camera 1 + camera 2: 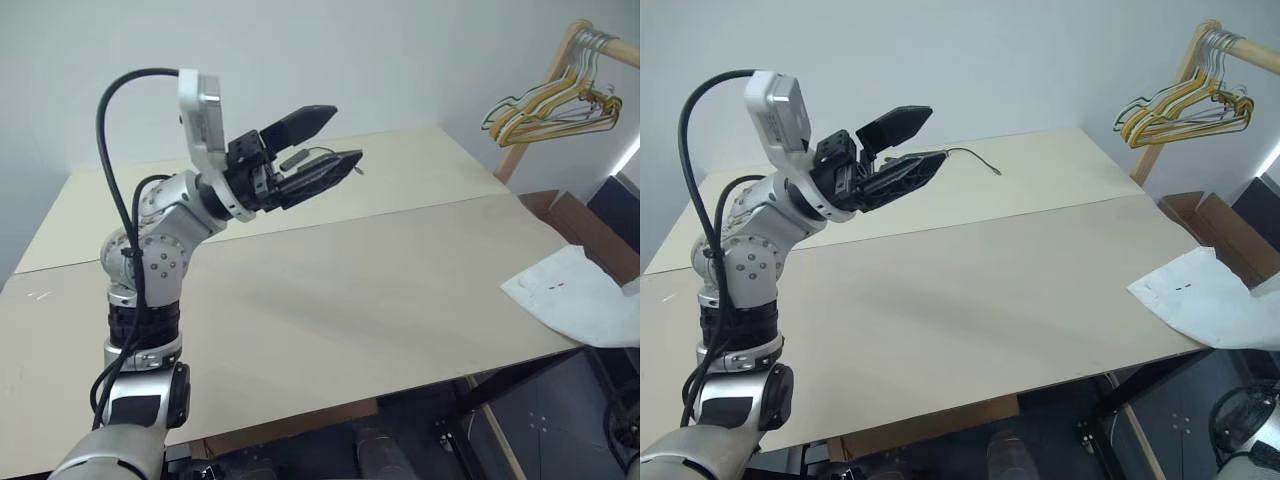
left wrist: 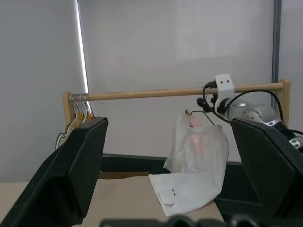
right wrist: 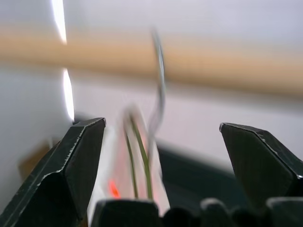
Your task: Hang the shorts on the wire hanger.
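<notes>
The white shorts [image 2: 199, 161] hang draped over the thin wire hanger [image 2: 194, 116] below a wooden rod [image 2: 142, 94]. Their lower end lies on the table's right corner [image 1: 575, 295]. In the right wrist view the hanger's hook [image 3: 158, 85] rises in front of the rod. Whether it rests on the rod I cannot tell. My right gripper [image 3: 161, 125] is open, its fingers wide on either side of the hanger and apart from it. My right arm [image 2: 248, 113] shows just beside the hanger. My left gripper [image 1: 342, 135] is open and holds nothing, raised above the table's far middle.
A bunch of yellow and wooden hangers [image 1: 550, 105] hangs at the rod's far end on the wooden rack [image 1: 530, 130]. An open cardboard box [image 1: 590, 225] stands off the table's right side. The pale wooden table [image 1: 350, 290] spreads below my left arm.
</notes>
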You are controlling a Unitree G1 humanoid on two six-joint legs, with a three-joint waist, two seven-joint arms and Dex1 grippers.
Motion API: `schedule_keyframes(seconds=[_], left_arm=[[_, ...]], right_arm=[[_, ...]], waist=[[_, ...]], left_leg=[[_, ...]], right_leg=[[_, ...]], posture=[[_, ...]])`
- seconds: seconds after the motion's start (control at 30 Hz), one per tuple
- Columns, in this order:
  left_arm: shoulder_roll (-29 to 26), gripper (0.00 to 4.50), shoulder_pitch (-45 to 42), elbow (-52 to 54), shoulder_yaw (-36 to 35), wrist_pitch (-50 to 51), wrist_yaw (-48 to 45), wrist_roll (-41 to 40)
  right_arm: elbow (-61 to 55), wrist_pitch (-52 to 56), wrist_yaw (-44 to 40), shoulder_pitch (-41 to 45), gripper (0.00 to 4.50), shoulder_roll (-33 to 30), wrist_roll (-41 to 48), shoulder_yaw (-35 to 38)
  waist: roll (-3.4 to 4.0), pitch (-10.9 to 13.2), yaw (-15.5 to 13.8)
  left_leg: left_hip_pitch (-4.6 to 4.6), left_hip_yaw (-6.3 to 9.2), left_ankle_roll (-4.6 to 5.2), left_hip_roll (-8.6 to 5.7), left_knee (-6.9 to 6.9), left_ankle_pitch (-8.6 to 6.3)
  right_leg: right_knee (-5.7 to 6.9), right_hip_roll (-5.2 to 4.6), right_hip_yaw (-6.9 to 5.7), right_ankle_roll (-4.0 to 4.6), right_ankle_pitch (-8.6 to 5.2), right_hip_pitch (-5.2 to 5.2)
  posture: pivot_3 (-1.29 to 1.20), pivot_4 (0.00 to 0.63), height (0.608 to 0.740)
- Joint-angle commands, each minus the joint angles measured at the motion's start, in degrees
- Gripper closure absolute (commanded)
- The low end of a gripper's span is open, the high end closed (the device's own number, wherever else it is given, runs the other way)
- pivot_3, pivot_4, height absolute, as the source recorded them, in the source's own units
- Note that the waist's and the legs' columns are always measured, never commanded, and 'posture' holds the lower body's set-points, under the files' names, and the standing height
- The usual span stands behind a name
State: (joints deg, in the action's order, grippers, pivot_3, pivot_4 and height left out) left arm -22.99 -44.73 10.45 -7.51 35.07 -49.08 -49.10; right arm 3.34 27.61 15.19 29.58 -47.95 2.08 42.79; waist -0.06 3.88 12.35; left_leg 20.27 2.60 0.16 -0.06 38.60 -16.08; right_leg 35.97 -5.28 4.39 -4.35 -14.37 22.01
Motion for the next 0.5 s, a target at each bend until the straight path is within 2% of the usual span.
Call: schedule_keyframes(seconds=[0.03,0.1,0.23,0.3,0.37,0.5], left_arm=[[-0.90,0.00,-1.25,0.78,-0.23,-1.66,0.32,1.42],[-1.67,0.00,-0.37,1.04,-0.14,-2.27,0.30,2.81],[-5.24,0.00,5.47,3.80,-2.08,-2.67,-0.66,3.86],[-7.42,0.00,8.63,5.24,-2.06,-3.70,-0.12,6.11],[-11.51,0.00,15.27,8.42,-2.90,-5.24,-0.20,9.90],[-19.21,0.00,28.41,12.47,-4.56,-8.71,-2.57,15.79]], right_arm=[[-11.99,-14.37,-1.95,-3.82,0.02,1.18,-3.50,-4.78],[-17.14,-17.82,-6.52,-5.44,0.02,2.41,-0.95,-7.16],[-27.24,-17.11,-23.81,-7.82,0.02,4.20,12.29,-16.65],[-27.42,-14.22,-30.11,-7.31,0.02,4.28,17.12,-20.44],[-25.69,-10.77,-39.27,-5.20,0.02,4.35,21.16,-28.52],[-20.18,-10.62,-57.83,-2.27,0.02,2.69,20.23,-43.37]], waist=[[0.01,-0.01,0.02],[0.02,-0.01,0.02],[0.09,-0.08,0.46],[0.04,-0.07,0.27],[-0.05,-0.13,0.11],[-0.07,-0.13,-1.11]], left_leg=[[-0.02,0.00,0.00,0.00,0.00,0.00],[-0.02,0.01,0.00,-0.01,0.02,0.00],[-0.05,0.04,0.01,0.02,-0.01,0.00],[-0.05,0.11,0.00,0.05,-0.01,0.00],[-0.05,0.18,0.00,0.04,0.05,0.00],[-0.05,0.26,0.02,0.08,0.02,-0.01]], right_leg=[[0.01,0.00,0.00,0.00,0.00,0.00],[0.01,0.00,0.00,0.00,0.00,0.00],[0.00,0.03,0.01,0.38,0.24,0.00],[0.03,0.05,-0.02,0.40,0.25,0.00],[0.03,0.03,-0.05,0.44,0.28,0.00],[0.03,0.04,-0.09,0.47,0.28,0.07]], posture=[[-0.20,0.027,0.740],[-0.18,0.022,0.740],[-0.16,0.015,0.740],[-0.13,0.016,0.740],[-0.10,0.014,0.740],[-0.05,0.011,0.740]])
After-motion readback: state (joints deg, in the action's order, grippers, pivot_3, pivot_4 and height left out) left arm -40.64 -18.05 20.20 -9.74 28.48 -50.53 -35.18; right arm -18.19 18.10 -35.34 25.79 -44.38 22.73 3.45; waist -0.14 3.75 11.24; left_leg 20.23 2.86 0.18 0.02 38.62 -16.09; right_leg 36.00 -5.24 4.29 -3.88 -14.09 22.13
